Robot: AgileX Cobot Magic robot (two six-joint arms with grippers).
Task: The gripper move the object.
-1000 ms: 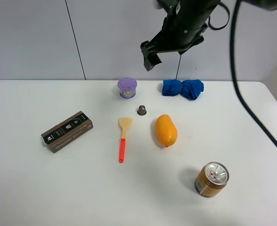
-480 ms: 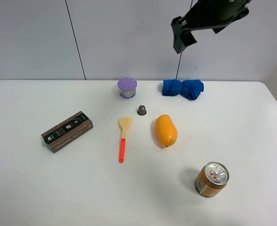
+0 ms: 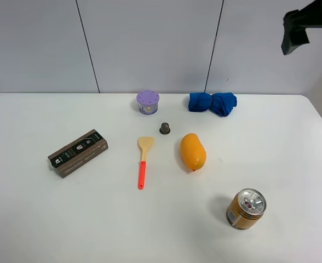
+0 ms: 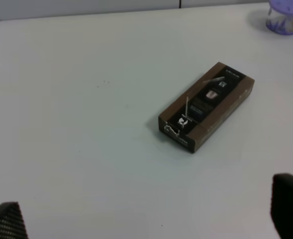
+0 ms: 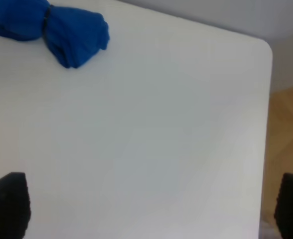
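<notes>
The little grey capsule (image 3: 165,128) sits alone on the counter (image 3: 40,219) between the purple tub (image 3: 148,102) and the mango (image 3: 193,152), untouched, I'd say, because the right gripper (image 3: 295,32) hangs high off to the side, jaws spread and empty, and the left gripper (image 4: 146,216) likewise gapes well away from the brown box (image 4: 206,106).

matte black, blocky gripper fingers (image 4: 289,205)
</notes>
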